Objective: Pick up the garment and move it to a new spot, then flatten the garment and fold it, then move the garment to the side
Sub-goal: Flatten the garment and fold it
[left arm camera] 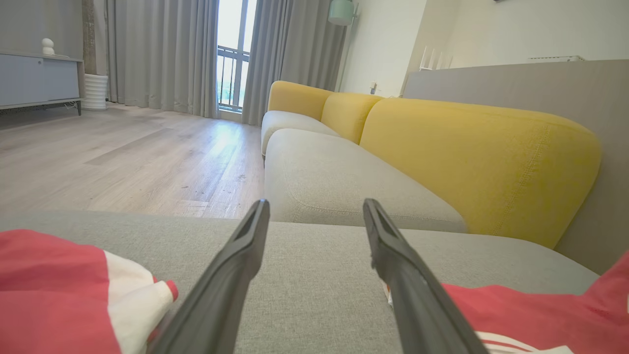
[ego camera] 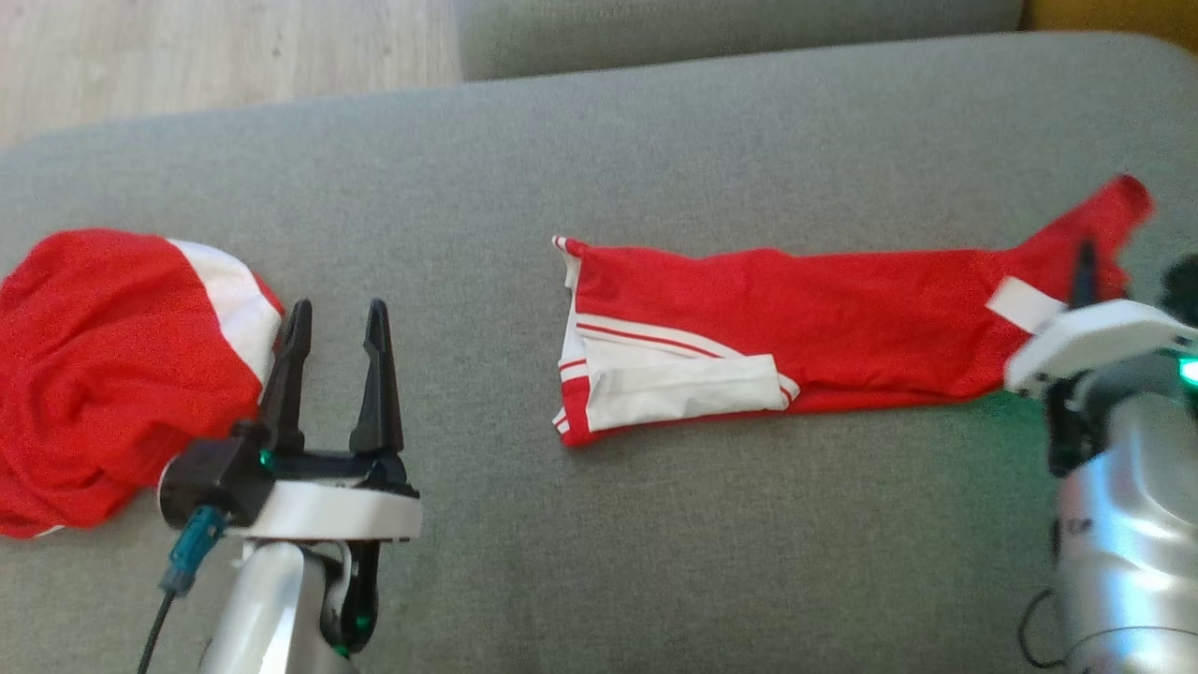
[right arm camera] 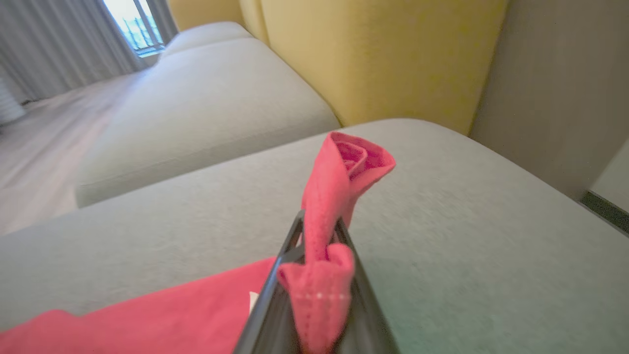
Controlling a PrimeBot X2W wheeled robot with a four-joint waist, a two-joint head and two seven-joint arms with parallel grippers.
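Grey fabric cushion (ego camera: 599, 140) bears all items. Red-and-white garment (ego camera: 796, 318) lies folded long at centre-right, its right end raised and pinched between the closed jaws of the right gripper (right arm camera: 318, 236). Second red garment (ego camera: 103, 365) sits bunched at left, just beside the left gripper (ego camera: 337, 314), whose jaws stand wide, holding nothing. White tag (ego camera: 1025, 302) near the pinched end: print unreadable.

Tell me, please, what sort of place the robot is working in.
Most likely a home living room. A sofa with yellow back cushions stands on a wood-look floor, and long grey curtains hang beside a balcony door.
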